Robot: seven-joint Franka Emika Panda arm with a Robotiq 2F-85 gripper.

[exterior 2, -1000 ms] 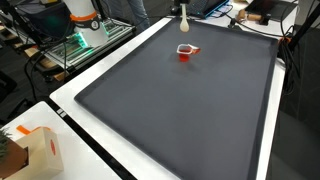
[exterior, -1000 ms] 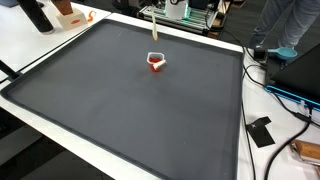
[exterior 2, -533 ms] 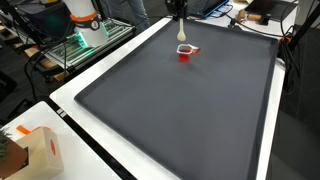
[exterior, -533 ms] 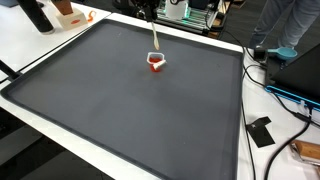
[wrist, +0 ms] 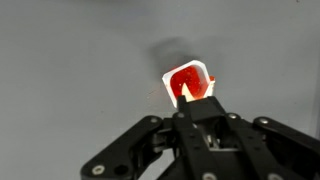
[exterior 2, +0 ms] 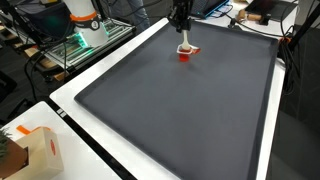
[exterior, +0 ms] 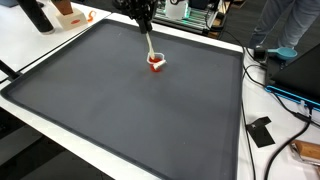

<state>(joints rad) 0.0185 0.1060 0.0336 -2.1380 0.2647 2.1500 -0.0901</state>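
A small red cup with a white rim (exterior: 155, 62) (exterior 2: 186, 51) (wrist: 188, 80) stands on the dark grey mat (exterior: 120, 110) (exterior 2: 180, 110) near its far edge. My black gripper (exterior: 143, 27) (exterior 2: 182, 27) (wrist: 196, 108) hangs just above it, shut on a thin pale stick (exterior: 148, 44) (exterior 2: 184, 40). The stick slants down and its lower end reaches the cup's mouth. In the wrist view the stick's pale tip (wrist: 185, 95) pokes out from between the jaws over the red inside of the cup.
A white table border (exterior: 60, 135) frames the mat. A cardboard box (exterior 2: 32, 150) sits at one corner. Cables and a black block (exterior: 262, 130) lie beside the mat, where a person (exterior: 290, 25) stands. A rack with green lights (exterior 2: 80, 45) is behind.
The gripper has come down into both exterior views with the stick. The stick's lower end has dropped from higher up to the cup's mouth. The cup has not moved.
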